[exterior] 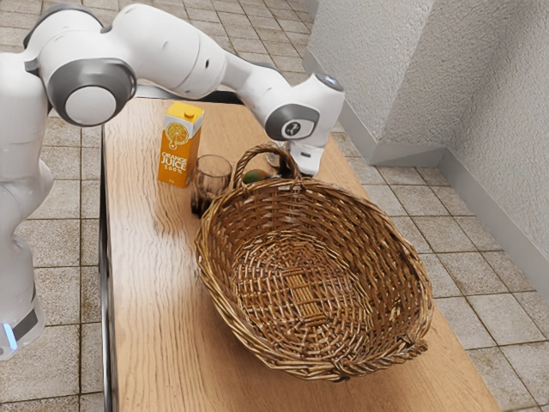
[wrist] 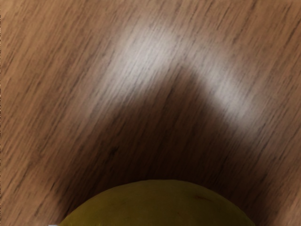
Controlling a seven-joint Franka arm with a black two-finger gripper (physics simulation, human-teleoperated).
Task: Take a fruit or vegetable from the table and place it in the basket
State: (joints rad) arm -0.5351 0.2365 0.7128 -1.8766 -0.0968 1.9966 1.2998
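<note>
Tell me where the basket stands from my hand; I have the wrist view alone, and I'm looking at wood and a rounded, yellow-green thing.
Observer: In the exterior view, the basket is on the camera's side of your hand: the hand is down behind the rim that carries the arched handle, outside the basket.

Operator: Understood, so that rim lies between me and the basket's inside. Report what I might knock if I swing toward the exterior view's left.

Observer: A dark-tinted drinking glass stands upright on the table, close by the basket on that side, so I'd probably keep away from it.
</note>
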